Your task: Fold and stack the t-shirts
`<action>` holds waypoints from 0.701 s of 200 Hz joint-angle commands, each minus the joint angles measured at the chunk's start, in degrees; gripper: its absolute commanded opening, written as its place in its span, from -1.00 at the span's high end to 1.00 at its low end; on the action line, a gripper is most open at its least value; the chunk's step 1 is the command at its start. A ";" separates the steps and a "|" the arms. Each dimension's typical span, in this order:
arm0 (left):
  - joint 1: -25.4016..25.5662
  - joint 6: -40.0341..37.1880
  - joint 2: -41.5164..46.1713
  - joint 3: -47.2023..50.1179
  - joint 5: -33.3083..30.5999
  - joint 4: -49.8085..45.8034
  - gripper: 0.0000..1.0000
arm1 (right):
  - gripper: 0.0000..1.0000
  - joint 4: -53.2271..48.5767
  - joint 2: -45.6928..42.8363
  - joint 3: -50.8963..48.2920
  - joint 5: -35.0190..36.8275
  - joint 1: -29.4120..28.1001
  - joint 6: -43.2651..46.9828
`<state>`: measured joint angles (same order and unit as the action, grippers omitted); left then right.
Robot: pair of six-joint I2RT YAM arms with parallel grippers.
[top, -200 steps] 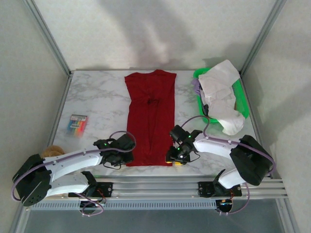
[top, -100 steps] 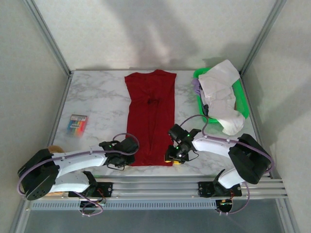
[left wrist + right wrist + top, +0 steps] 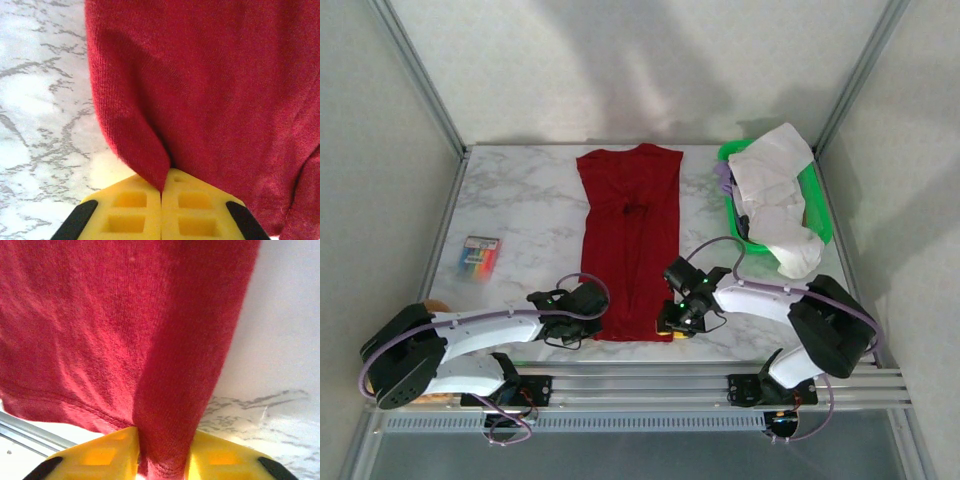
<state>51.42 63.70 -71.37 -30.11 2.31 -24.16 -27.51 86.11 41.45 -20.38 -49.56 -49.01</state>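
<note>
Red t-shirt (image 3: 632,245) flat in the middle of the marble tabletop (image 3: 525,205). Folded into a long narrow strip, long way running from the near edge to the far edge. Stitched hem at the near end, close to the arms.

Left claw (image 3: 161,192) clenched tight on the near left corner of the red t-shirt, a little pinch of cloth caught between the yellow fingers (image 3: 127,207). Right claw (image 3: 162,460) closing on the near right corner, a thick fold of red cloth in its gap, not yet squeezed.

Green basket (image 3: 815,200) at the far right of the tabletop. White t-shirt (image 3: 775,195) heaped inside, crumpled, spilling over the near rim.

Small pack of bright colours (image 3: 478,257) near the left edge, well apart from the red t-shirt.
</note>
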 commanded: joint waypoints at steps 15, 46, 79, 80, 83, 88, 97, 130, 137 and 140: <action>2.09 2.44 -0.03 -2.43 -0.06 -3.26 1.00 | 0.83 -4.13 -1.78 1.39 4.01 -0.60 0.50; 6.52 4.72 -1.47 -7.20 0.28 -6.69 1.00 | 1.00 -9.59 -8.34 -0.90 6.89 -0.61 -0.92; 10.53 8.50 -1.21 -9.22 1.46 -6.01 1.00 | 1.00 -15.96 -15.12 -2.14 6.85 -0.62 -2.22; 10.58 8.61 -1.22 -9.24 1.51 -5.95 1.00 | 1.00 -16.11 -15.24 -2.20 6.85 -0.62 -2.27; 10.82 9.00 -1.24 -9.40 1.63 -5.81 1.00 | 1.00 -16.40 -15.49 -2.42 6.76 -0.62 -2.37; 11.25 9.35 -1.45 -9.64 1.66 -5.85 1.00 | 1.00 -16.82 -15.85 -2.72 6.45 -0.62 -2.53; 11.95 9.68 -1.91 -10.19 1.56 -6.65 1.00 | 1.00 -17.01 -16.35 -3.49 6.08 -0.55 -3.01; 15.03 10.47 -4.92 -13.63 0.12 -14.24 1.00 | 1.00 -17.72 -20.09 -5.77 6.54 -0.55 -4.81; 15.36 10.39 -5.26 -14.28 0.07 -14.67 1.00 | 1.00 -18.27 -21.33 -5.86 7.37 -0.52 -5.14; 15.45 10.27 -5.34 -14.54 0.11 -14.58 1.00 | 1.00 -18.38 -21.88 -5.86 7.55 -0.56 -5.21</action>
<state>65.30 71.94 -75.37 -41.45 3.57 -32.36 -41.85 67.94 36.51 -14.52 -49.56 -52.12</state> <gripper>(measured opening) 0.042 0.057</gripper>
